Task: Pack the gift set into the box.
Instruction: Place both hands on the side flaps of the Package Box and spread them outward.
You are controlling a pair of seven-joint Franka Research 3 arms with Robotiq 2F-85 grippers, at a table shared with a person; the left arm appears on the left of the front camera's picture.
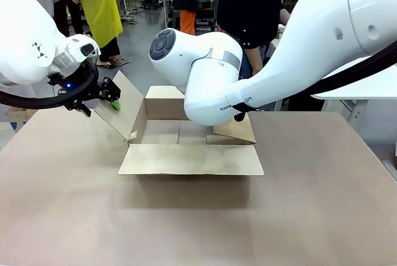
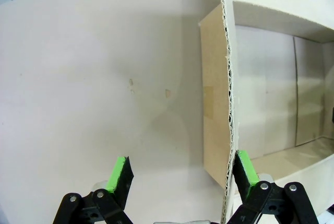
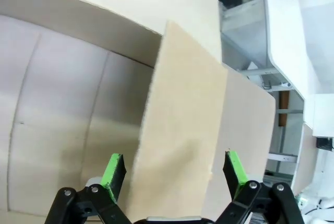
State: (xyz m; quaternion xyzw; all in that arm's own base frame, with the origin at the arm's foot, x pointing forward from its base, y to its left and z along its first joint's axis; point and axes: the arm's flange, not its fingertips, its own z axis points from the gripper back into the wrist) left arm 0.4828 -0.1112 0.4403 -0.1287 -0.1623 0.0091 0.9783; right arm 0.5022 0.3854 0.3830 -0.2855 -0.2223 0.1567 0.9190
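Observation:
The brown cardboard box (image 1: 177,134) stands at mid-table with all four flaps open and a bare floor inside. My left gripper (image 1: 102,95) is at the raised left flap (image 1: 124,108). In the left wrist view it (image 2: 181,172) is open, and the flap's corrugated edge (image 2: 228,104) runs between the fingers, close against the right pad (image 2: 245,167). My right arm reaches across the box. Its gripper (image 3: 174,172) is open and straddles the right flap (image 3: 182,130), which lies between the green pads. The gift set is out of view.
The brown table (image 1: 186,229) spreads wide in front of and beside the box. A person (image 1: 248,5) stands at the far side behind the right arm. A white bench (image 1: 360,86) stands at the right, and more people are farther back.

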